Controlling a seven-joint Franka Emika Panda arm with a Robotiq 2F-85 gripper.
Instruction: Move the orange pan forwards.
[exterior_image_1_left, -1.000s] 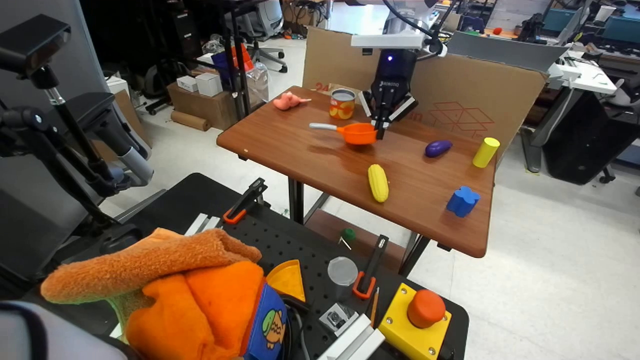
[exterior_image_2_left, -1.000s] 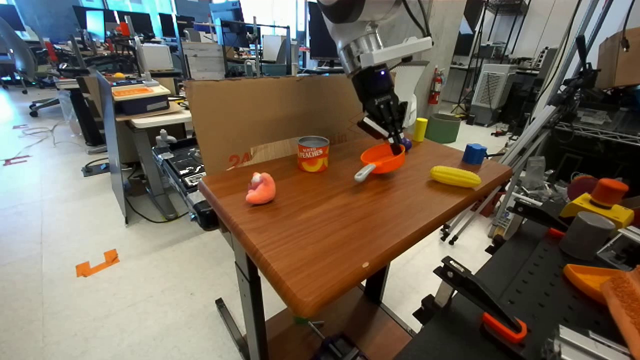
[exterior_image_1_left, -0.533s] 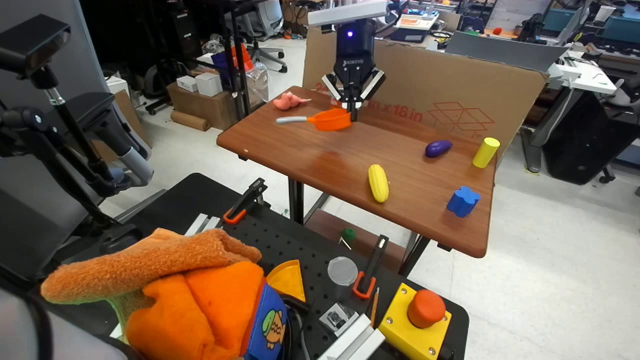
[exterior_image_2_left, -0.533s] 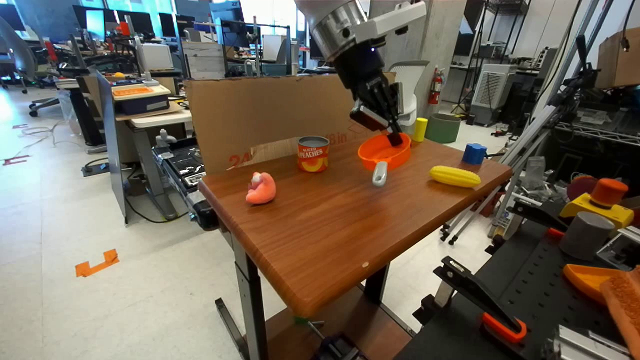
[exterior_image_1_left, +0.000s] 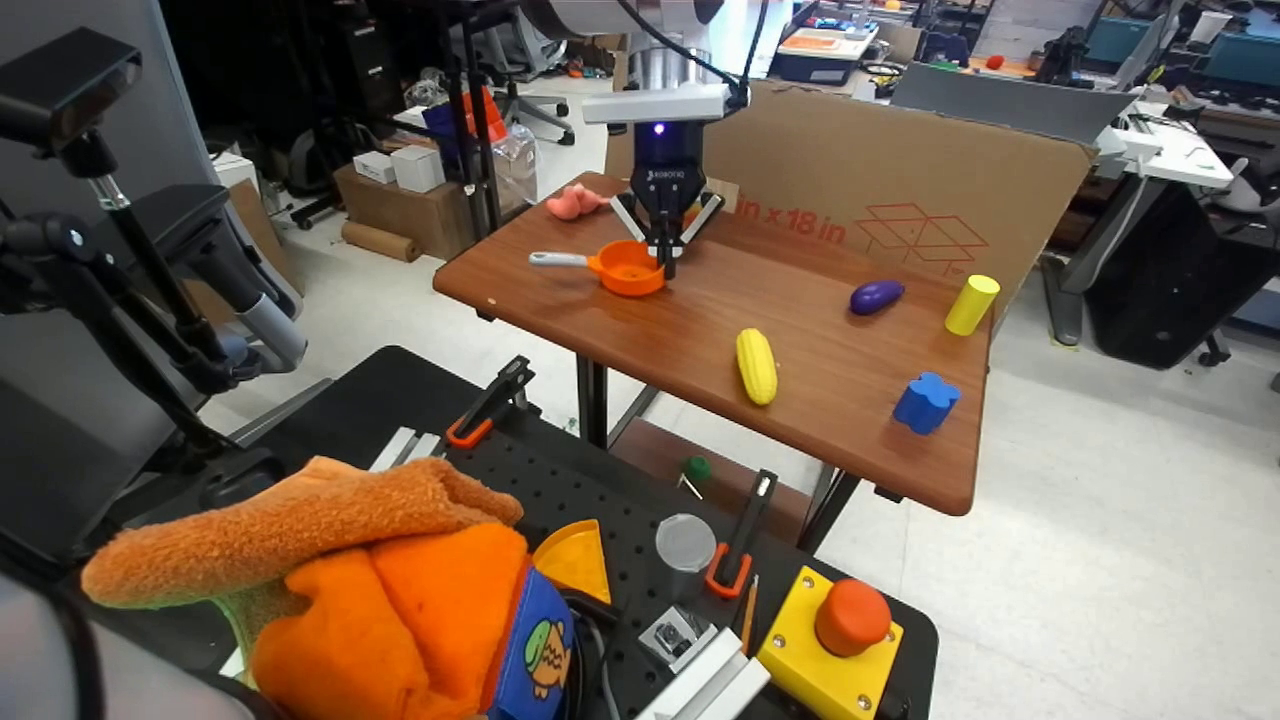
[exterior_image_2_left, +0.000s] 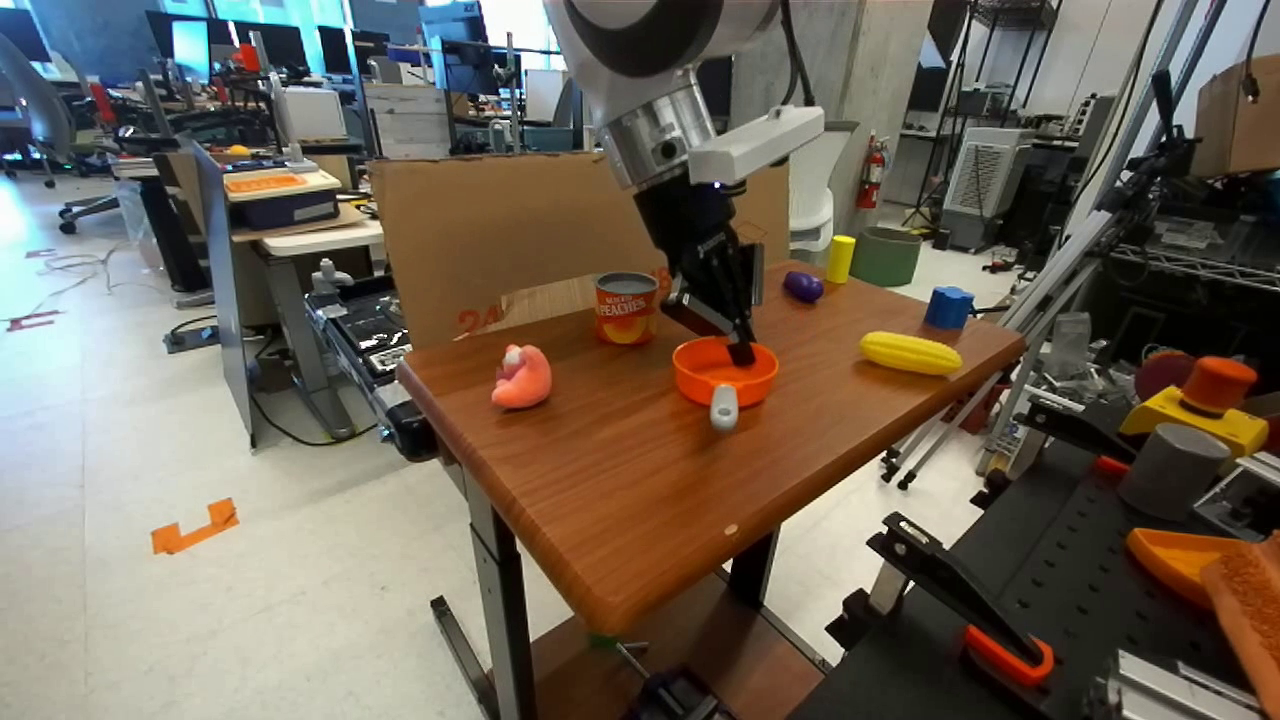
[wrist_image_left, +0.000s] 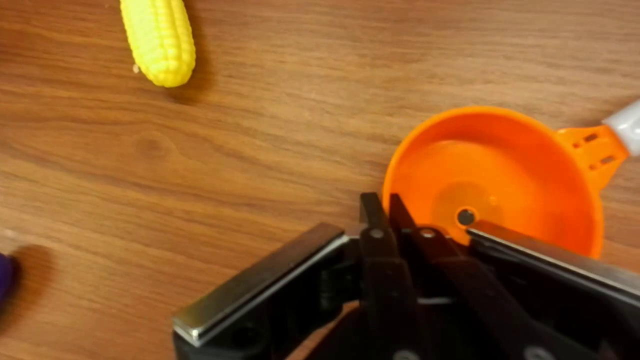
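Robotics lab, I'd say, with plenty of office gear in the same room. There's a robot arm (exterior_image_2_left: 650, 130) with ROBOTIQ printed on its hand (exterior_image_1_left: 664, 268), over a table (exterior_image_2_left: 620, 480) that has a cardboard sheet (exterior_image_2_left: 480, 220) standing along one edge. Near that sits a black board (exterior_image_1_left: 600, 480) full of holes, with clamps (exterior_image_1_left: 751, 514) on it and an orange-red button (exterior_image_1_left: 852, 618) on a yellow box (exterior_image_1_left: 800, 655), so pretty workshop-y. In an exterior view I can see monitors (exterior_image_2_left: 278, 45), plus a fire extinguisher (exterior_image_2_left: 873, 172) by a pillar (exterior_image_2_left: 883, 70) and orange tape (exterior_image_2_left: 195, 530) on the floor (exterior_image_2_left: 300, 610). Office chair (exterior_image_1_left: 515, 57) and white desk (exterior_image_1_left: 1185, 160) in the background, too.
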